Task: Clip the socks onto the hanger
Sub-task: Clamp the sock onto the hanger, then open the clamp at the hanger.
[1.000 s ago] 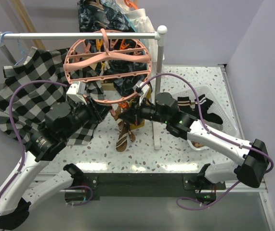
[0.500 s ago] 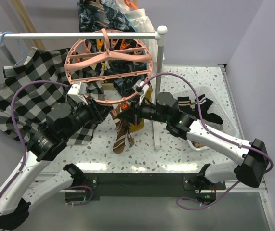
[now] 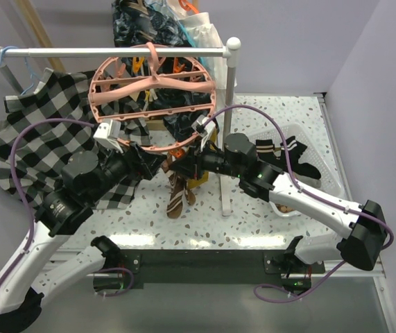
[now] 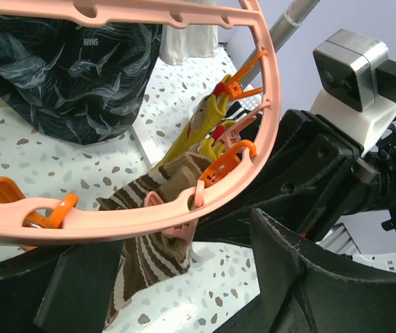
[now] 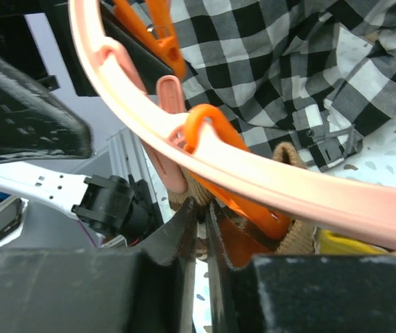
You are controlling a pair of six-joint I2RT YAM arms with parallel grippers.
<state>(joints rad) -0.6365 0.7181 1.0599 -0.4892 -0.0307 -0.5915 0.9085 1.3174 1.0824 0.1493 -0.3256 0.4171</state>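
The salmon-pink hanger (image 3: pixel 95 94) hangs from the white rail, and both grippers meet under its near rim. A brown sock with cream stripes (image 3: pixel 177 191) dangles from that rim. In the left wrist view a pink clip (image 4: pixel 177 222) pinches the striped sock (image 4: pixel 149 243) below the ring (image 4: pixel 114 215). A yellow sock (image 4: pixel 198 132) hangs further along from an orange clip (image 4: pixel 229 156). My left gripper (image 4: pixel 191 291) stands open just under the ring, holding nothing. My right gripper (image 5: pixel 201 215) has its jaws a narrow slit apart, tips at the brown cuff (image 5: pixel 291 156) under the ring (image 5: pixel 288 187).
A black-and-white checkered shirt (image 3: pixel 38 132) hangs from the white rail (image 3: pixel 114 50) at the left. A dark bag (image 3: pixel 149 28) sits behind the hanger. The rail's white post (image 3: pixel 229 90) stands right of it. A white basket (image 3: pixel 322 173) with more socks lies at the right.
My left gripper has opened wide. The hanger ring has moved slightly to the left. My right jaws have parted a little at the striped sock's cuff.
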